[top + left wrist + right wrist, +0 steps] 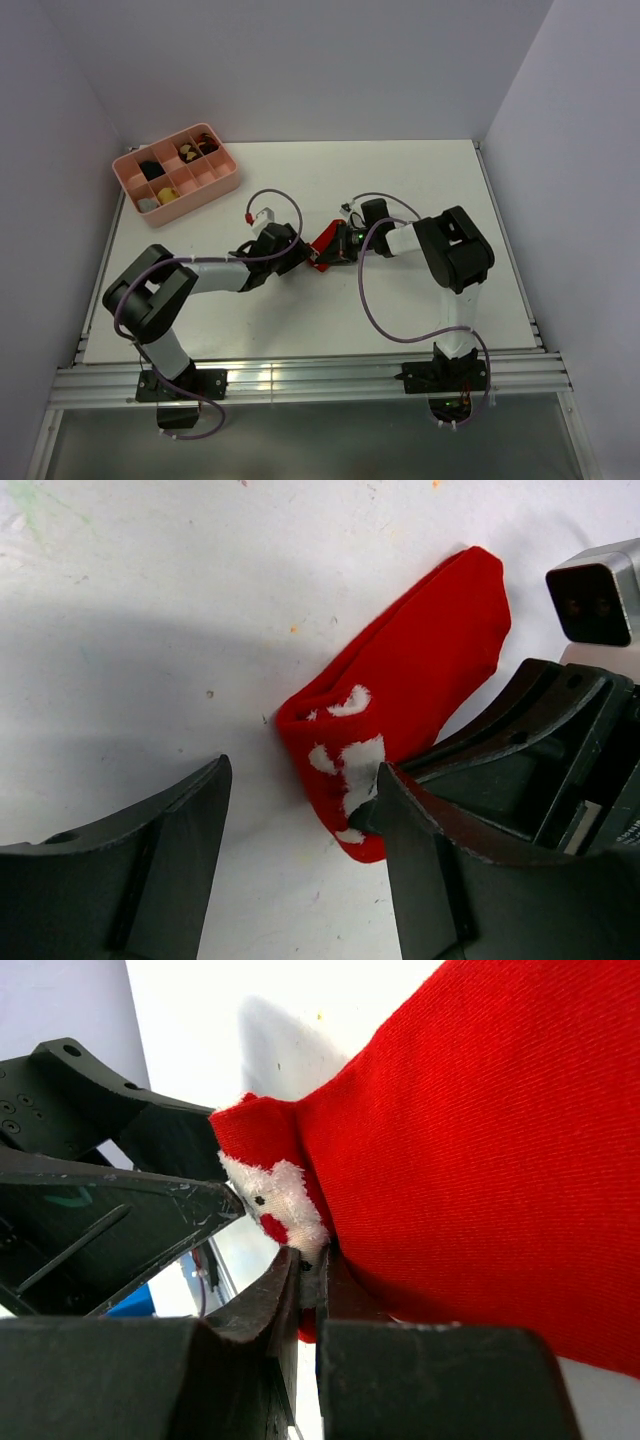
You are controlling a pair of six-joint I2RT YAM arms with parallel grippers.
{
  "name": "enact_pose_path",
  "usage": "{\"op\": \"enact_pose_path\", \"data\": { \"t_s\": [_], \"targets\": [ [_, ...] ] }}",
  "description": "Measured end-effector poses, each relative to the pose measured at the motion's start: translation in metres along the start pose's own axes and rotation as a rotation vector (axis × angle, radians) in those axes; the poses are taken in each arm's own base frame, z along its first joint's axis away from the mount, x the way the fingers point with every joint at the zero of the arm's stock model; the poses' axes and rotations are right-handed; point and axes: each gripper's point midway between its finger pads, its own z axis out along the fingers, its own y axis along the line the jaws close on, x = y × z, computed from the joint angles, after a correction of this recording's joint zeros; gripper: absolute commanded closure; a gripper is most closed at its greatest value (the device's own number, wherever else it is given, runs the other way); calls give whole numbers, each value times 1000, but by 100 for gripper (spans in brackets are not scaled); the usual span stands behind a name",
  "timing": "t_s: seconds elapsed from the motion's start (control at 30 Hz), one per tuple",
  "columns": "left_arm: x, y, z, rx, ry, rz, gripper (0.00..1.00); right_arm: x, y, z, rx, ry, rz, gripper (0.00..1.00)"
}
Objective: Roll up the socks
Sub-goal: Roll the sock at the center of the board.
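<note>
White table (420, 190) — socks (324, 242) slant near-left to far-right, right claw (308, 1282) pinching.

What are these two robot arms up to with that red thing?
They are working on a pair of red socks lying mid-table. The right gripper is pinched shut on the socks' edge at the white-marked end, while the left gripper is open, its fingers straddling that same folded end. The socks are not yet a tight roll. A pink tray at the far left holds other small bundles.
</note>
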Motion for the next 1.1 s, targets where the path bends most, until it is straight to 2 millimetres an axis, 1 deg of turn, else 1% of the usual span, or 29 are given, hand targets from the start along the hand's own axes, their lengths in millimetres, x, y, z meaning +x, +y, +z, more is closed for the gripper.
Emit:
{"op": "enact_pose_path", "data": {
  "t_s": [0.07, 0.13, 0.23, 0.3, 0.43, 0.47, 0.53, 0.57, 0.63, 0.67, 0.73, 0.77, 0.83, 0.87, 0.9, 1.0, 1.1],
  "targets": [
    [0, -1, 2, 4, -2, -3, 35, 0, 0, 0, 0, 4, 6, 100],
    [0, -2, 4, 7, -4, -5, 38, 0, -1, 0, -2, 11, 10, 100],
    [0, -3, 8, 9, -2, -7, 45, -1, -1, 0, 0, 13, 13, 100],
    [1, -4, 11, 9, 2, -12, 52, -1, -1, 0, 1, 14, 15, 100],
    [3, -5, 15, 10, 8, -21, 57, -1, -1, 0, 5, 18, 19, 100],
    [3, -5, 16, 11, 7, -22, 63, -1, -1, 0, 6, 20, 21, 100],
    [4, -5, 17, 13, 9, -26, 69, -1, -1, 0, 6, 24, 22, 99],
    [4, -5, 18, 13, 9, -28, 74, -1, -2, 0, 6, 25, 20, 96],
    [5, -6, 19, 14, 10, -33, 80, -2, -2, 0, 7, 27, 15, 93],
    [4, -7, 20, 16, 9, -35, 86, -2, -2, 0, 9, 27, 10, 89],
    [4, -9, 21, 17, 11, -38, 93, -2, -2, 0, 13, 26, 0, 83],
    [4, -10, 21, 17, 12, -38, 100, -2, -2, -1, 21, 22, -10, 77],
    [4, -12, 22, 19, 15, -38, 99, -4, -2, -5, 47, 8, -38, 71],
    [4, -13, 22, 19, 17, -37, 99, -6, -2, -7, 65, -2, -54, 65],
    [4, -14, 22, 16, 20, -35, 100, -7, -2, -9, 80, -10, -70, 63],
    [4, -13, 22, 0, 27, -17, 100, -11, 2, -18, 140, -50, -134, 61],
    [2, -13, 21, -22, 33, 4, 99, -17, 10, -33, 208, -118, -227, 59]
  ]
}}
